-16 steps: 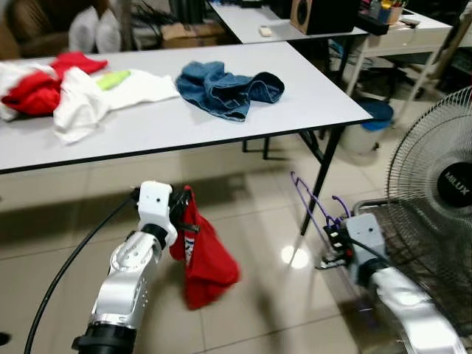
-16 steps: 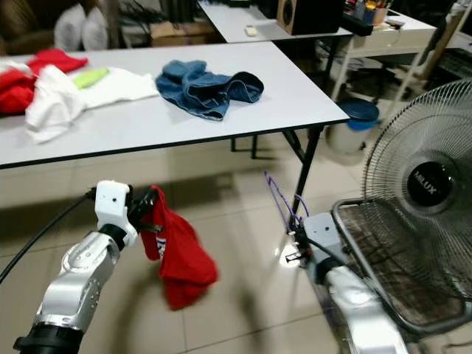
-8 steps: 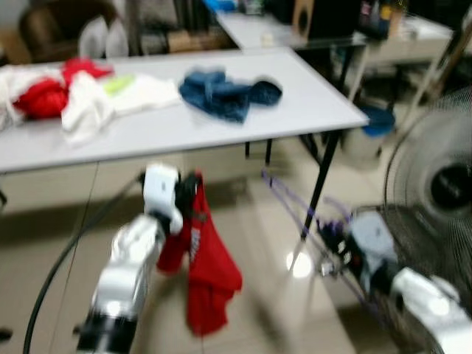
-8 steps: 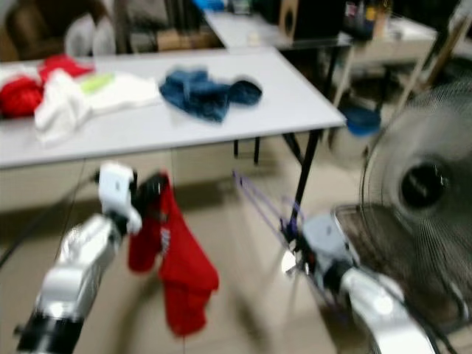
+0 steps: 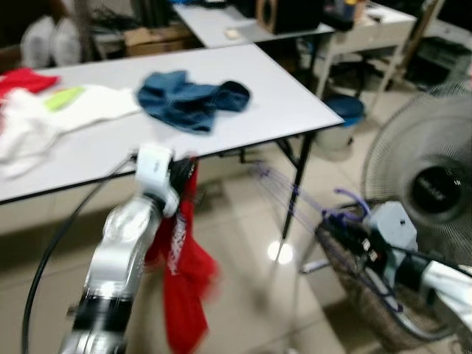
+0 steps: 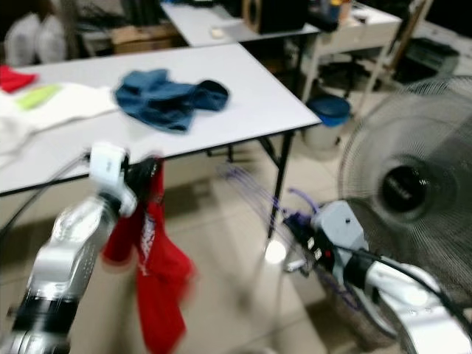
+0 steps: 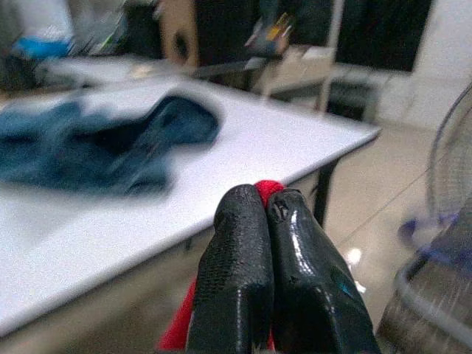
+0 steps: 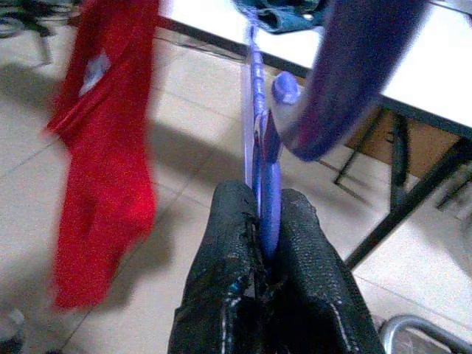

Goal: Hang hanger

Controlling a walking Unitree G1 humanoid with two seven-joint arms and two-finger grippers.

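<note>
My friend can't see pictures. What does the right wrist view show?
The right tool pinches a thin purple plastic hanger. Beyond it, a red cloth garment hangs above the pale tiled floor, near a white table.

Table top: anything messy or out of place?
Yes. The blue jeans lie crumpled near the table edge, and white and red clothes sit in a loose heap at its far left, none folded.

Camera has swung: table point(image 5: 243, 88) and fan point(image 5: 435, 188) sit further left in frame than before. Red garment point(image 5: 181, 273) now hangs longer below left gripper point(image 5: 181, 173). Purple hanger point(image 5: 295, 203) with right gripper point(image 5: 335, 221) is raised higher, blurred
</note>
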